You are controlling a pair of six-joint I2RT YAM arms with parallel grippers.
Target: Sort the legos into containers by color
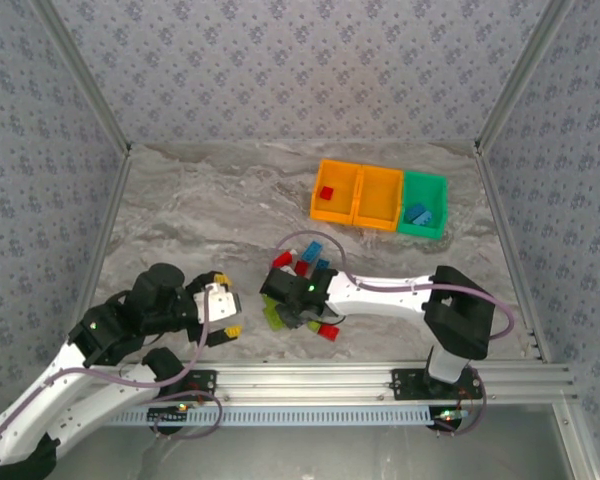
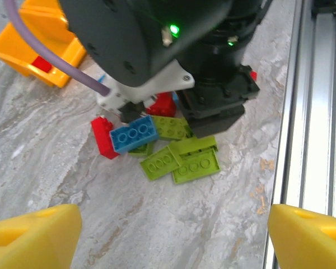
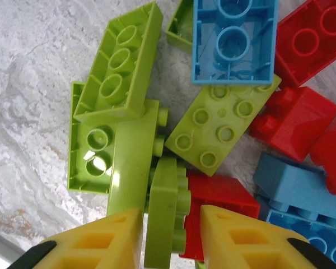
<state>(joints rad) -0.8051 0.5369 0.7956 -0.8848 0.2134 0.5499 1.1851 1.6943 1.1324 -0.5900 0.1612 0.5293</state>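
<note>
Now, at the bottom of the frame, our right end effector (image 3: 171, 216) is closing around a lime green lego (image 3: 167, 185) standing on edge, while the left end effector (image 2: 168, 241) hangs wide and empty. We judge the bricks light, rigid and slick, best gripped across their flat side walls. The legos (image 1: 305, 290) cluster at the centre of the bench (image 1: 200, 200); the containers (image 1: 380, 200) sit upper right. We can read no lettering.

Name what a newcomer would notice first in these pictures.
A bright heap of red, blue and lime green legos lies front and centre on the table, where the right pincer is closing on a lime green brick on edge. Behind it, right, stand the orange and green containers.
</note>
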